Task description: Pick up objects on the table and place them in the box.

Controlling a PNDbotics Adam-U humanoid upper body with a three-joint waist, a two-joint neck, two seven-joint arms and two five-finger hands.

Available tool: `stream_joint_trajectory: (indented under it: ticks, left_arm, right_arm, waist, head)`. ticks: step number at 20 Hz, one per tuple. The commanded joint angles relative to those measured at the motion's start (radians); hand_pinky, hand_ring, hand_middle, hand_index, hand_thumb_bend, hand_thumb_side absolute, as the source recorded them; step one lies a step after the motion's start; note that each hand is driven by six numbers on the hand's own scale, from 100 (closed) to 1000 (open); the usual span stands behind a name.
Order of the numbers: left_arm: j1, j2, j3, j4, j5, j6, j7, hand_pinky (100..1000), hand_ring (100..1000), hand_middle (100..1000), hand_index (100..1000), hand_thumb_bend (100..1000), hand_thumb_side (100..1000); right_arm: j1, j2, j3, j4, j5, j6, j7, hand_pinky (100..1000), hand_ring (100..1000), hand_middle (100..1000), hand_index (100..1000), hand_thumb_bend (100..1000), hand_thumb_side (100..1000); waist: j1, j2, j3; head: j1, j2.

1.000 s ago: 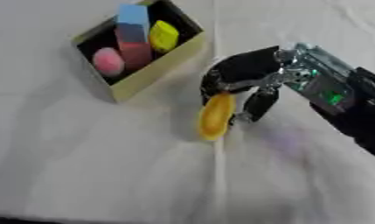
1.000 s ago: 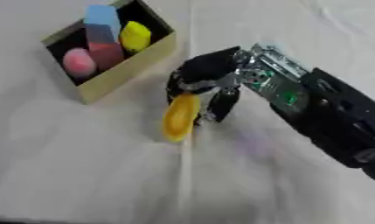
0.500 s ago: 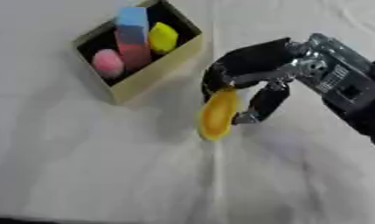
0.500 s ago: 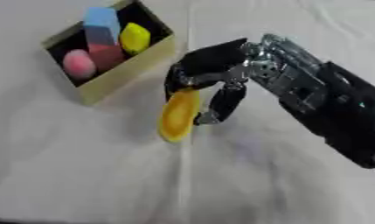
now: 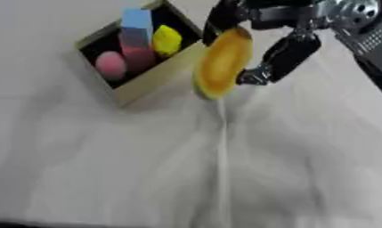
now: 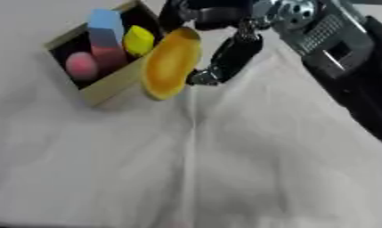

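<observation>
Yellow-orange slice (image 5: 221, 62) pinched by right hand (image 5: 265, 26), beside box (image 5: 151, 78)

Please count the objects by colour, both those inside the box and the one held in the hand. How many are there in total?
Blue: 1, a block
Yellow: 1
Pink: 2, a ball and a piece under the block
Orange: 1, in the right hand
Total: 5

Soft, even light falls bright across the white cloth-covered bench (image 5: 108, 178), with no glare. Both views are blurred throughout, edges smeared. A faint grey shadow lies beside the tan cardboard box (image 5: 151, 80), and the cloth's creases show as pale grey streaks.
</observation>
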Motion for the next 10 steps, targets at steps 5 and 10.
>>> stream_joint_trajectory:
  ticks: [5,10]
  left_arm:
    - [-0.016,0.022,0.009,-0.016,0.001,-0.005,0.008,682,784,656,802,521,526]
    - [-0.025,0.018,0.007,-0.016,0.004,-0.008,0.008,682,784,656,801,523,524]
  right_arm:
    - [-0.144,0.094,-0.032,0.242,0.061,-0.026,0.003,796,756,502,598,100,100]
    - [-0.216,0.182,-0.061,0.409,0.142,-0.060,-0.036,796,757,497,594,100,100]
  waist:
    - [-0.003,-0.028,0.010]
    - [-0.008,-0.025,0.019]
  head:
    - [-0.014,-0.013]
    - [-0.022,-0.018]
